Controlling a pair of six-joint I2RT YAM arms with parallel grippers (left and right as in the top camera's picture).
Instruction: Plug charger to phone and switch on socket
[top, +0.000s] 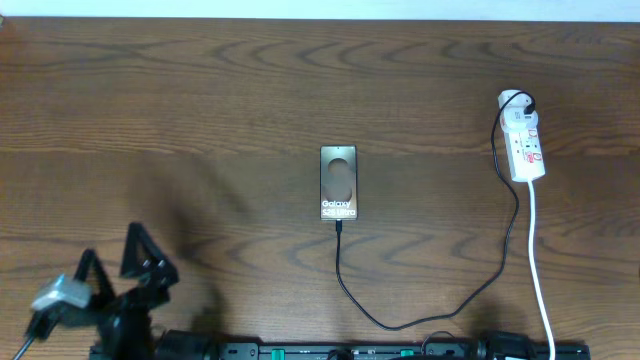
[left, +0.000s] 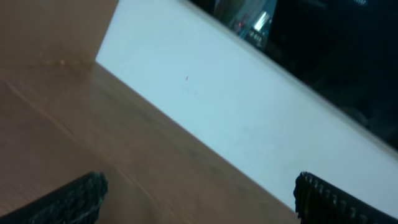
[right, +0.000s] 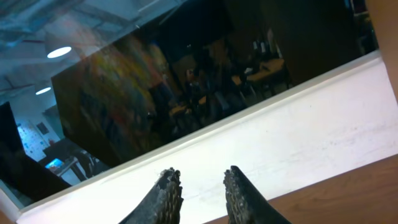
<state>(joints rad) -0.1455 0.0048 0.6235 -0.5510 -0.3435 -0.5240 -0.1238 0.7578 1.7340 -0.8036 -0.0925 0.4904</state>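
The phone (top: 338, 183) lies flat at the middle of the wooden table, lettering up. The charger's black cable (top: 400, 322) meets the phone's near edge, loops right and climbs to the white adapter (top: 516, 100), which sits in the far end of the socket (top: 527, 143), a white strip at the right. My left gripper (top: 108, 242) hovers at the front left, far from all of these, wide open and empty; its fingers (left: 78, 198) frame bare wood. My right gripper (right: 202, 177) points at a white ledge, its jaws a little apart with nothing between. It does not show overhead.
The socket's thick white cord (top: 540, 270) runs from the strip to the front edge. A dark rail (top: 350, 351) lines the front of the table. A white ledge (left: 236, 106) borders the table's far side, with dark glass behind it.
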